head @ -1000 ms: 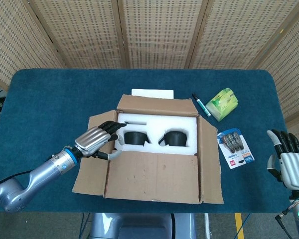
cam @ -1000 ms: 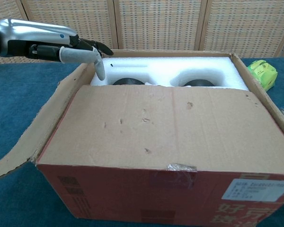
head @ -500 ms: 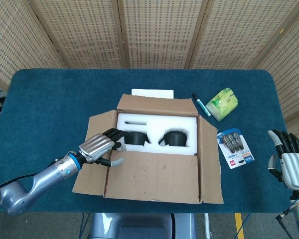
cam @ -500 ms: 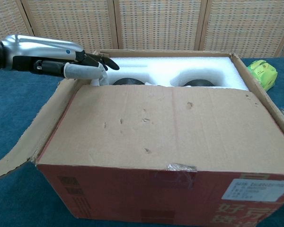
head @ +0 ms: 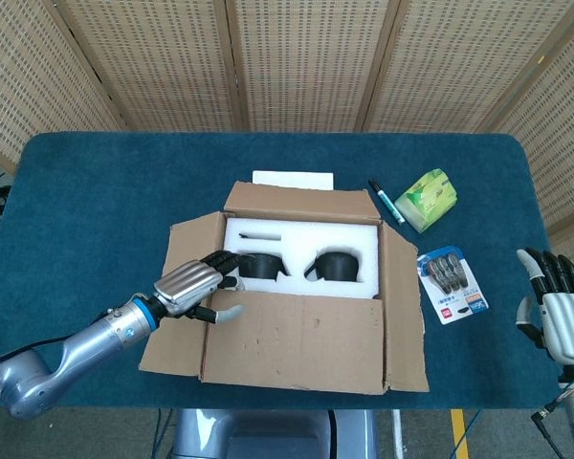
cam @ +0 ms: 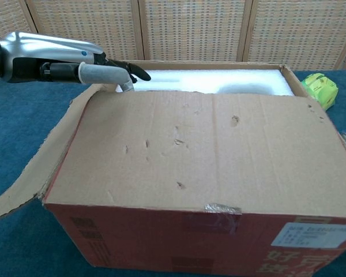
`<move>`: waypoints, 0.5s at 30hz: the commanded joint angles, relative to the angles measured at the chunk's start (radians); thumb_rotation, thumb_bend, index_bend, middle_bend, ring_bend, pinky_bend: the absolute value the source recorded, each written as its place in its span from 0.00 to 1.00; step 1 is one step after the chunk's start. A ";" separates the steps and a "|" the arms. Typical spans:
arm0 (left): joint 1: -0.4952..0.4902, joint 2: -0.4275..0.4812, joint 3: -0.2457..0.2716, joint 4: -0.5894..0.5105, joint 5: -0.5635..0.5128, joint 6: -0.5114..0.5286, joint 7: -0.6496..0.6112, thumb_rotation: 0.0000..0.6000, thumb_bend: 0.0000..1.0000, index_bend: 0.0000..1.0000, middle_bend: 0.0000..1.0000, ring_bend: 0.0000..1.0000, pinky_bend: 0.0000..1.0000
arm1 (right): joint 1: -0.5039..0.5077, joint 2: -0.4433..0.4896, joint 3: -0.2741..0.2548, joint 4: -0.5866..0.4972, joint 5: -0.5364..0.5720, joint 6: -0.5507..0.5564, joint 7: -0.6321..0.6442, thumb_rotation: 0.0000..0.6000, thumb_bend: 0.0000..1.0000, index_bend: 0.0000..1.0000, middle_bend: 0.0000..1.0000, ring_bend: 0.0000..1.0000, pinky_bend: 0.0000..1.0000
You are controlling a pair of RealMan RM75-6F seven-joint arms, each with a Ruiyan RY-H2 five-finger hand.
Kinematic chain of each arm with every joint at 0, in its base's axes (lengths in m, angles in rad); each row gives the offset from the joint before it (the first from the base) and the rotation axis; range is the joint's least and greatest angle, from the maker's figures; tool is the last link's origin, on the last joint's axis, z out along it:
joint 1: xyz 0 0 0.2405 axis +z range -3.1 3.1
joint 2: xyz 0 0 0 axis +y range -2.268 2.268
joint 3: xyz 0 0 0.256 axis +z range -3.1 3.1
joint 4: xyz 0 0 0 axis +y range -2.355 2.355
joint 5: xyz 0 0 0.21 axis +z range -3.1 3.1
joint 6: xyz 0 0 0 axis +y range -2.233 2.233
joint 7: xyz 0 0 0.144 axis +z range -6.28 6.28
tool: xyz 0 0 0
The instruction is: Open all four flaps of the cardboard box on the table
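The cardboard box [head: 297, 373] stands mid-table with white foam [head: 301, 234] and two dark round items inside. Its far flap [head: 301, 201], left flap [head: 187, 244] and right flap [head: 402, 306] are folded outward. The near flap [head: 297, 339] still covers the front part and is tilted up at its far edge [cam: 207, 150]. My left hand [head: 196, 284] is at that flap's left corner, fingers under the edge and thumb on top; in the chest view this left hand [cam: 104, 72] reaches in over the corner. My right hand [head: 555, 311] hangs at the table's right edge, fingers apart, holding nothing.
A pen [head: 380, 201] and a green pack [head: 426, 199] lie right of the box's far corner, and the green pack [cam: 320, 89] also shows in the chest view. A blister pack [head: 452, 285] lies right of the box. A white sheet [head: 292, 178] is behind the box.
My left hand slid toward me from the foam to the near flap's left corner. The near flap's far edge has risen and hides more foam in the chest view. The right hand stayed put.
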 commanded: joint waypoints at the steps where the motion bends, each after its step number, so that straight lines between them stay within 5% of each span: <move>1: 0.003 0.017 -0.012 -0.021 0.010 0.003 -0.061 0.10 0.35 0.42 0.02 0.00 0.00 | 0.000 -0.001 0.001 0.001 0.001 -0.001 0.001 1.00 0.83 0.03 0.08 0.00 0.00; 15: 0.011 0.080 -0.026 -0.070 0.131 0.009 -0.420 0.10 0.35 0.42 0.02 0.00 0.00 | 0.003 -0.002 0.003 -0.003 0.000 -0.003 -0.007 1.00 0.83 0.03 0.08 0.00 0.00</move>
